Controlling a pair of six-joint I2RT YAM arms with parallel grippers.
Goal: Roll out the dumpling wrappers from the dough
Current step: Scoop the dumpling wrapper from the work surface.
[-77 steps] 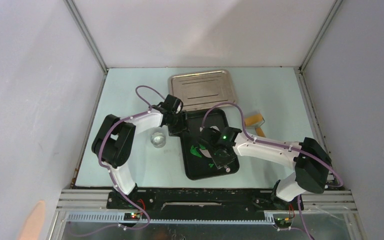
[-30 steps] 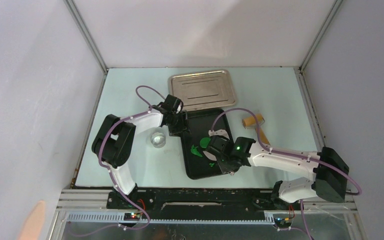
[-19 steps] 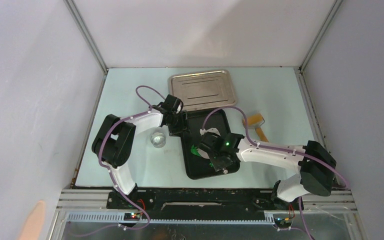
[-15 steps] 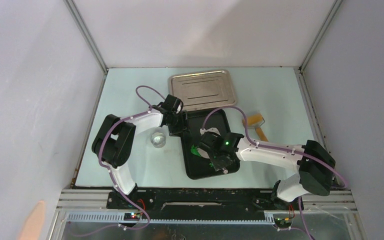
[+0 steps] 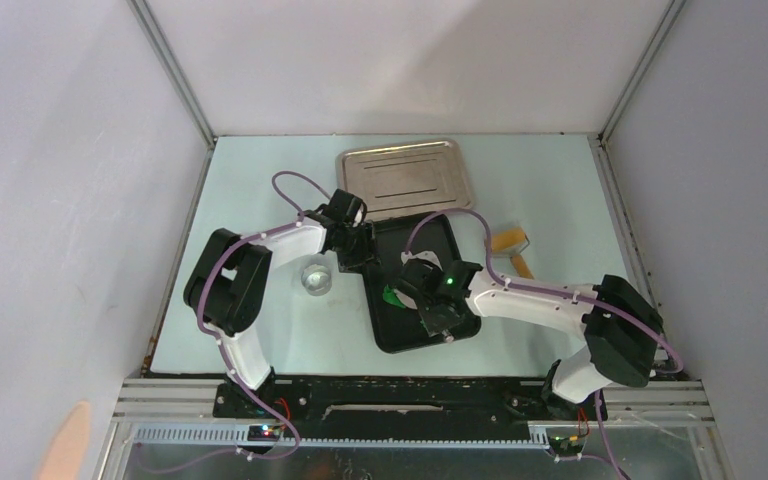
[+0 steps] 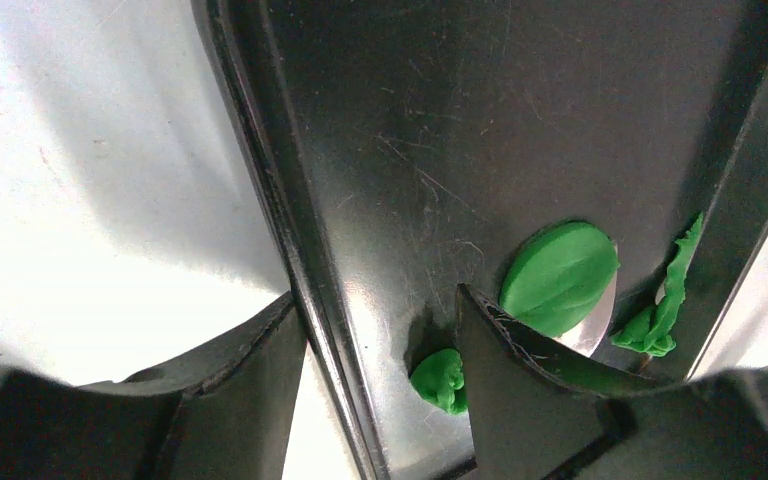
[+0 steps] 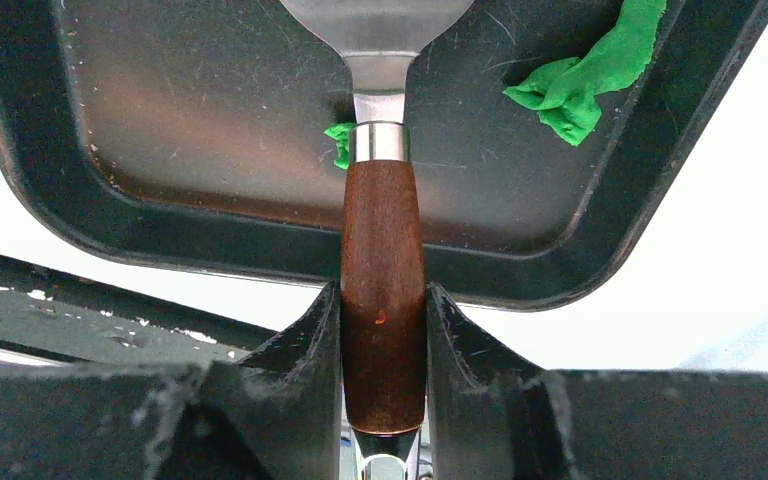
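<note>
Black tray (image 5: 400, 335): lying beneath both grippers.
Left gripper (image 6: 375, 296): standing with fingers apart, straddling the tray's rim.
Right gripper (image 7: 382, 300): clamping the spatula (image 7: 382, 240) by its handle, long axis pointing straight ahead.
Dumpling wrapper (image 6: 560, 278): resting ahead at the blade's far end, just beside the left gripper's inner finger.
Dough scraps (image 7: 585, 80): lying ahead-right.

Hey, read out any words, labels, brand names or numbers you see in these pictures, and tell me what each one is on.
No readable text in any view.
The black tray, the metal tray and the spatula's wooden handle show no lettering.
</note>
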